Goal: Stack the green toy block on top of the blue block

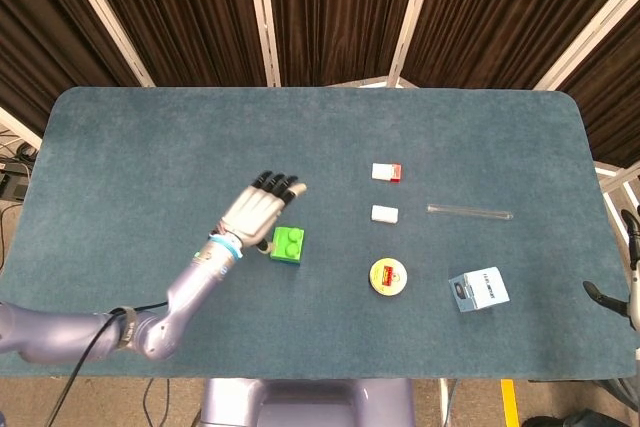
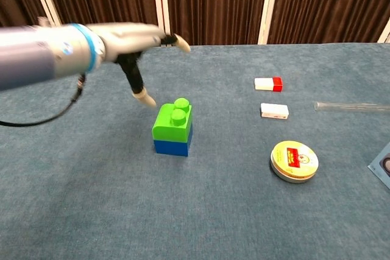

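The green toy block (image 2: 173,121) sits on top of the blue block (image 2: 172,147) left of the table's middle; from the head view only the green block (image 1: 288,245) shows. My left hand (image 2: 135,43) hovers above and to the left of the stack, fingers spread, holding nothing. In the head view the left hand (image 1: 256,214) lies just left of the green block, apart from it. The right hand itself is out of the chest view but shows at the right edge of the head view.
On the teal table (image 1: 150,147) to the right lie a white-and-red block (image 2: 268,83), a small white block (image 2: 274,111), a round yellow tin (image 2: 294,161), a clear tube (image 1: 470,212) and a small blue-white box (image 1: 478,290).
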